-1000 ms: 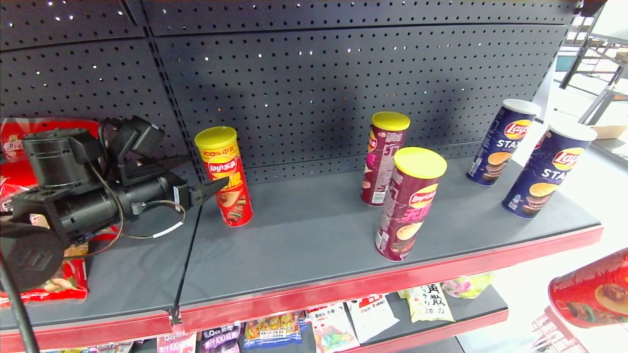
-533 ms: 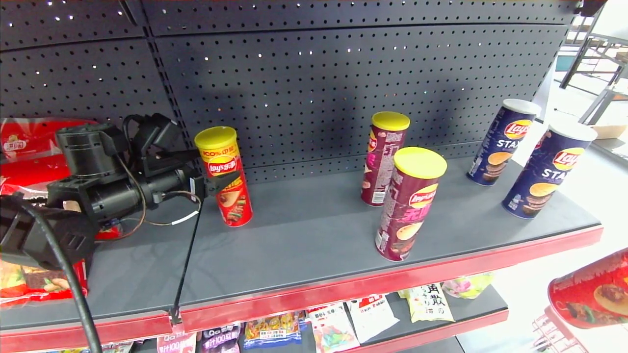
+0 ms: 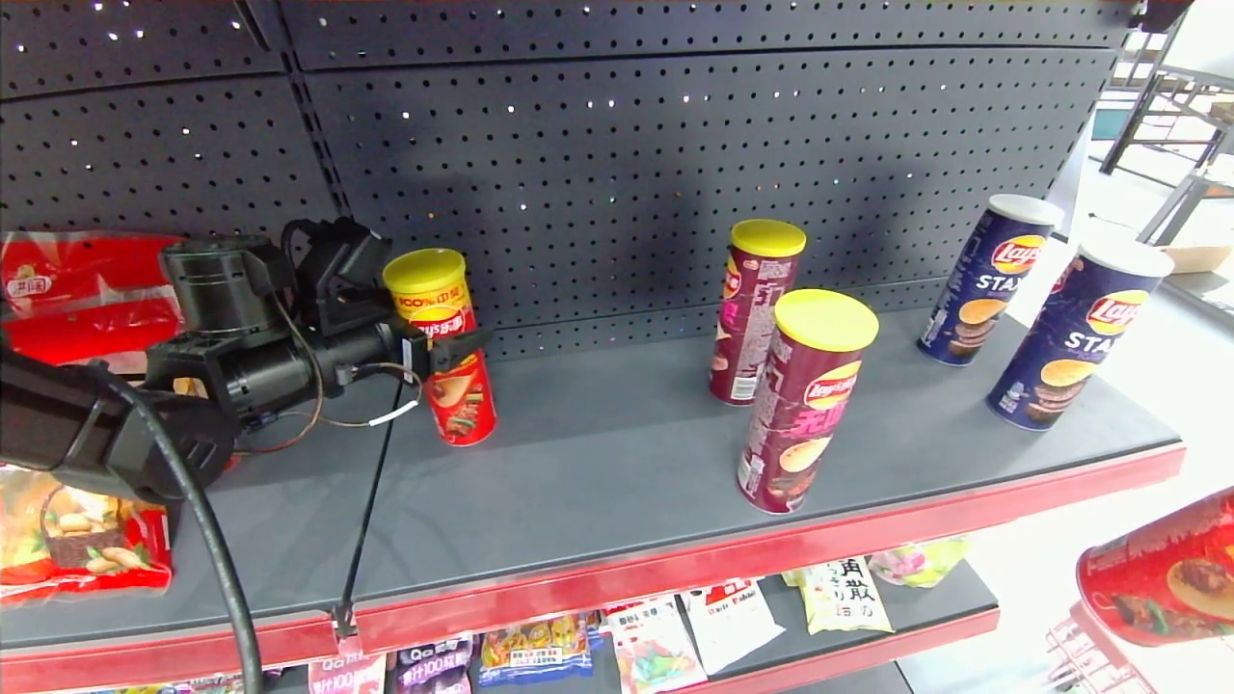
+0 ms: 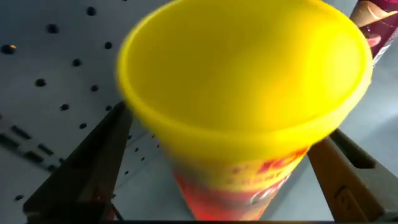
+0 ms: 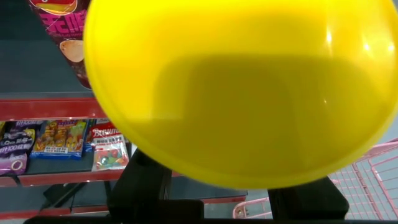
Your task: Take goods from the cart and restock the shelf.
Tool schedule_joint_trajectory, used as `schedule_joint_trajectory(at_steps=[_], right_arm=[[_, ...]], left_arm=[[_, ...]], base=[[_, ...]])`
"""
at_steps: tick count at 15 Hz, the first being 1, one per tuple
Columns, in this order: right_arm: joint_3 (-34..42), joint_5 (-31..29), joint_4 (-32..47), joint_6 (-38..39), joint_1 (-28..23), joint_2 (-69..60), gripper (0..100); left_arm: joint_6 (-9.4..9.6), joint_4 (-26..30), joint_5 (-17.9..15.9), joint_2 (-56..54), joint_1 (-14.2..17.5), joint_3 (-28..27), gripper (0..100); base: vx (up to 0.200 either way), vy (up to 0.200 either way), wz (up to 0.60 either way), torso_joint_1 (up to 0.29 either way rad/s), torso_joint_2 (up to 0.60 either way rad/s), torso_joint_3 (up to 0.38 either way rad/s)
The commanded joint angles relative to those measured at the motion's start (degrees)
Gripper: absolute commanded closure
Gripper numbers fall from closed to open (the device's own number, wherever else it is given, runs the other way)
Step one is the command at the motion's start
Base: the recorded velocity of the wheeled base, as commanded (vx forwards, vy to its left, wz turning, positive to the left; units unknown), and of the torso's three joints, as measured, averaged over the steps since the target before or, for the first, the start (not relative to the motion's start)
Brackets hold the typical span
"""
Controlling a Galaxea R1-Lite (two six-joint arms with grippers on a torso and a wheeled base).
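- The held red can (image 3: pixel 1162 573) is cut off by the lower right corner of the head view: just a slice of red wall with a chip picture, above the pink wire cart (image 3: pixel 1080 655)
- In the right wrist view its yellow lid hides the whole body, and the right gripper (image 5: pixel 224 198) shows as two dark fingers (image 5: pixel 144 186) either side beneath that lid, clamped on the can
- Left of centre in the head view, the left gripper (image 3: pixel 439 333) straddles the red shelf can (image 3: pixel 453 386); the near finger crosses its label, the far one is hidden behind it
- The left wrist view has those fingers spread wide, with perforated back panel (image 4: pixel 50 74) showing between one finger and the can, so there is no squeeze
- The red shelf can stands upright at the back of the grey shelf (image 3: pixel 598 482), with a yellow lid and a red body
- Mid-frame there are two purple cans (image 3: pixel 805 405), and at far right two blue cans (image 3: pixel 1075 337), all upright
- Snack bags (image 3: pixel 77 540) at the left edge are partly covered by the arm
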Motion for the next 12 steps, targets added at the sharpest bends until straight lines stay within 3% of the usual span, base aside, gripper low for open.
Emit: schedule_joint_trajectory(at_steps=[1,2,3,6,9,11,12], right_arm=[[0.00,0.02,0.02,-0.04,-0.06,0.12,100],[-0.09,0.02,0.02,0.05,-0.06,0.12,100],[-0.09,0.02,0.02,0.05,-0.06,0.12,100],[-0.09,0.02,0.02,0.05,-0.06,0.12,100],[0.00,0.02,0.02,0.05,-0.06,0.21,100],[0.00,0.02,0.11,0.05,-0.06,0.21,100],[0.00,0.11,0.02,0.05,-0.06,0.47,100]], left_arm=[[0.08,-0.13,0.10,1.05,-0.24,-0.27,0],[0.16,-1.27,0.01,1.58,-0.24,-0.09,0],[-0.19,-2.50,0.01,1.75,-0.33,-0.09,100],[-0.10,-2.50,-0.43,1.31,-1.04,0.88,100],[-0.36,-2.59,-1.92,-1.59,-1.39,5.36,100],[-2.12,-2.59,-5.00,-5.89,-1.56,9.58,100],[-4.23,-2.50,-5.08,-9.58,-1.74,12.74,100]], base=[[0.000,0.000,0.00,0.000,0.00,0.000],[0.000,0.000,0.00,0.000,0.00,0.000],[0.000,0.000,0.00,0.000,0.00,0.000],[0.000,0.000,0.00,0.000,0.00,0.000],[0.000,0.000,0.00,0.000,0.00,0.000],[0.000,0.000,0.00,0.000,0.00,0.000],[0.000,0.000,0.00,0.000,0.00,0.000]])
